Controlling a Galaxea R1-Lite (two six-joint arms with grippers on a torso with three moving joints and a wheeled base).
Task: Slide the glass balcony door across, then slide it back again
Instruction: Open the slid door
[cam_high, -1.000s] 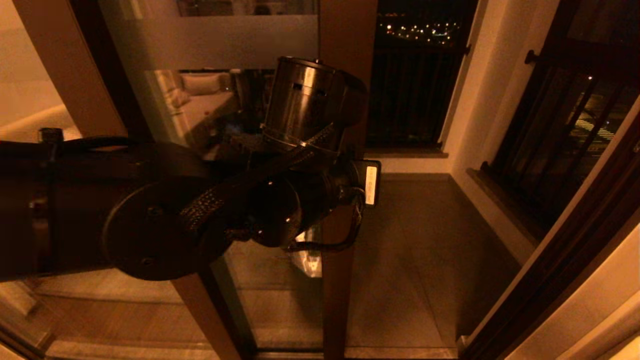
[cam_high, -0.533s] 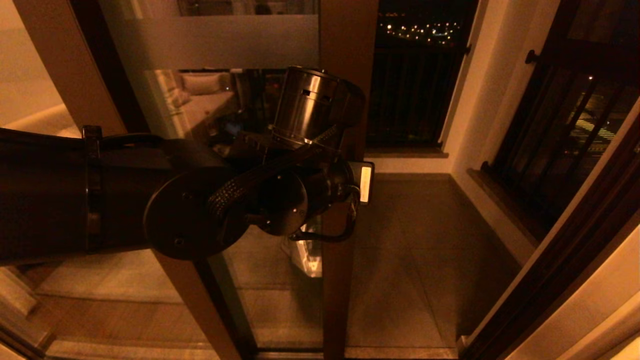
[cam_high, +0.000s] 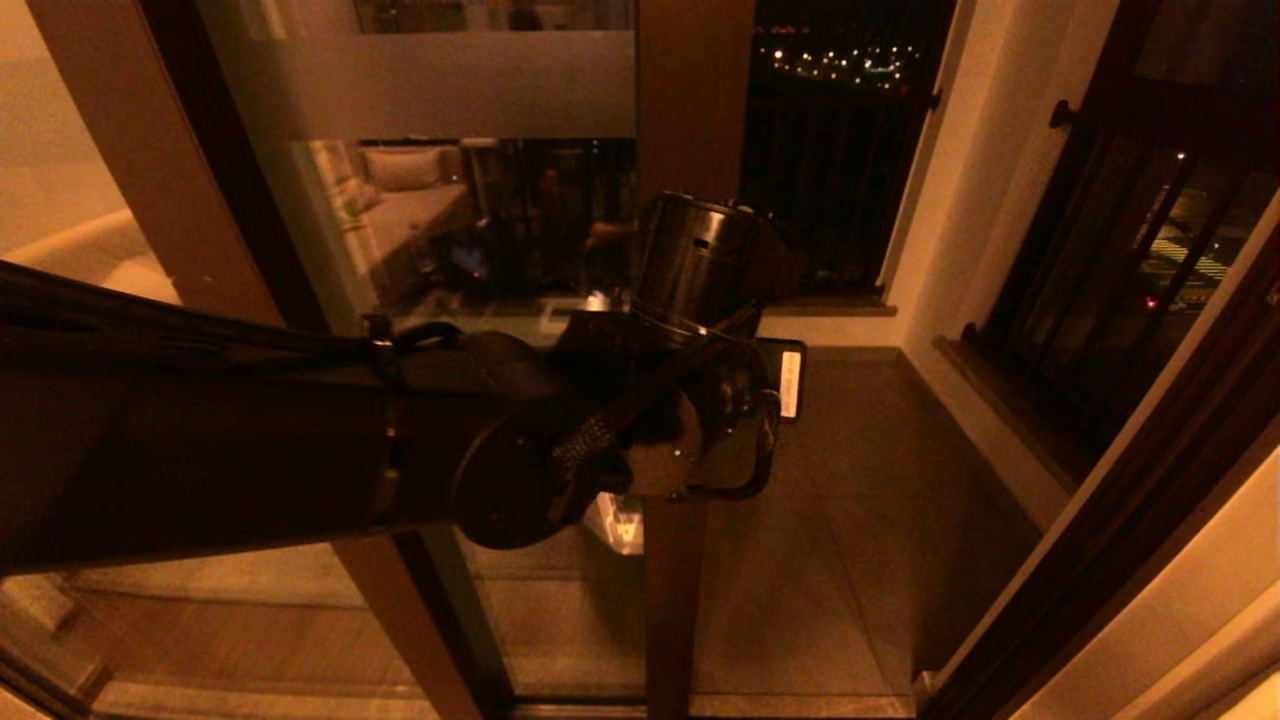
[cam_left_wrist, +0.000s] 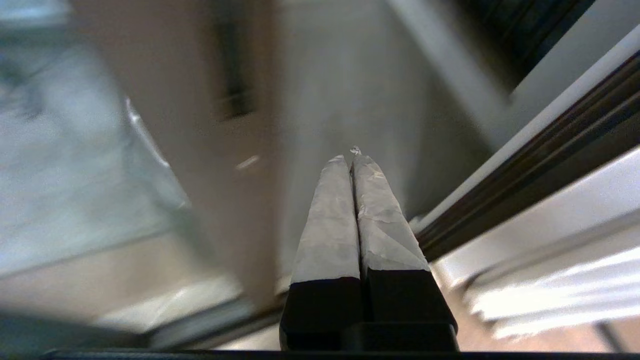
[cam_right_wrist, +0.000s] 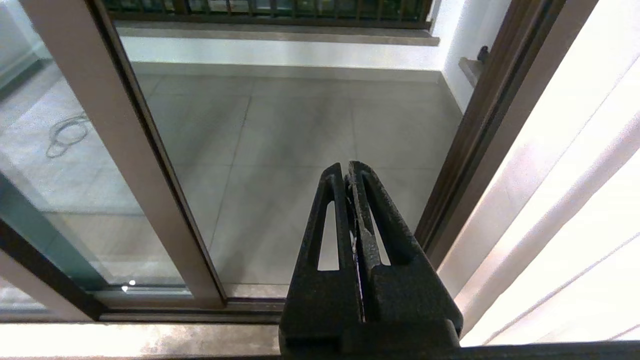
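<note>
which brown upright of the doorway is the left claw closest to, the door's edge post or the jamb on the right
The door's edge post, the vertical frame bordering the glass balcony door. The shut left claw is just beside it; the dark jamb lies farther off.

Black left arm (cam_high: 300, 440), braided cable, steel-grey cylinder; left tool (cam_left_wrist: 352, 162) fingertips white-wrapped.
</note>
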